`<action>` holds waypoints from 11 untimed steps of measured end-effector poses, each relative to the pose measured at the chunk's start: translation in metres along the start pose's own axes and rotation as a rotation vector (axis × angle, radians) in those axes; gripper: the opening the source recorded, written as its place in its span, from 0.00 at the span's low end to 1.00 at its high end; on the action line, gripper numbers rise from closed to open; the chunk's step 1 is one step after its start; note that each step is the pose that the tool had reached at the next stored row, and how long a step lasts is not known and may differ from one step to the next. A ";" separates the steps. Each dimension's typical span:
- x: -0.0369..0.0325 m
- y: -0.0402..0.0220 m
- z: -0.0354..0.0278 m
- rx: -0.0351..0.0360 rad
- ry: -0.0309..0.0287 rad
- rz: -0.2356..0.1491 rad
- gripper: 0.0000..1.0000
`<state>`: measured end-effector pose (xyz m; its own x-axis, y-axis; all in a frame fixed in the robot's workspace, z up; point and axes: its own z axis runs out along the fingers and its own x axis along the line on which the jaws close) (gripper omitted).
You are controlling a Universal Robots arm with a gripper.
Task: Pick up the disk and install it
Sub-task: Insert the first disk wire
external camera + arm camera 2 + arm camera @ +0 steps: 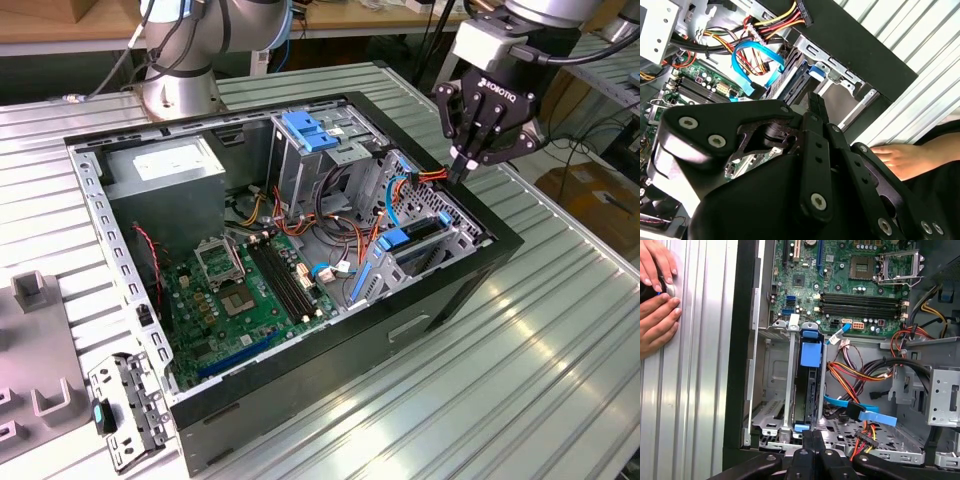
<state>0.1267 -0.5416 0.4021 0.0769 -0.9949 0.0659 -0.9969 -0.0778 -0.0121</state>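
The disk (418,240) sits edge-on in the drive cage at the front corner of the open computer case (430,300), on the exterior view's right, its blue rails showing. In the first wrist view the disk (809,385) is a dark slab between metal walls, with a blue tab at one end. The second wrist view shows the disk (790,82) just past the fingertips. My gripper (459,172) hovers just above the case's edge near the cage, shut with nothing in it. In both wrist views the gripper (812,435) (814,100) has its fingers pressed together.
A person's hands (655,290) rest on the ribbed table beside the case; both hands are away from the gripper. Inside are the motherboard (250,290), a grey power supply (165,165), a blue-latched cage (310,135) and cables (860,410). A second arm's base (180,80) stands behind.
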 end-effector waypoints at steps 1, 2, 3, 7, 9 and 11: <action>-0.0006 -0.0025 0.0001 0.0000 -0.0001 0.000 0.11; -0.0012 -0.0048 0.0000 -0.0001 0.0000 0.000 0.11; -0.0021 -0.0080 0.0000 -0.0003 0.0000 0.000 0.11; -0.0027 -0.0200 0.0001 -0.0077 -0.0068 0.000 0.11; -0.0027 -0.0209 0.0001 -0.0096 -0.0162 0.000 0.11; -0.0027 -0.0210 0.0001 -0.0096 -0.0167 0.000 0.11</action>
<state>0.1474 -0.5373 0.4021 0.0775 -0.9958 0.0492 -0.9970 -0.0777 -0.0024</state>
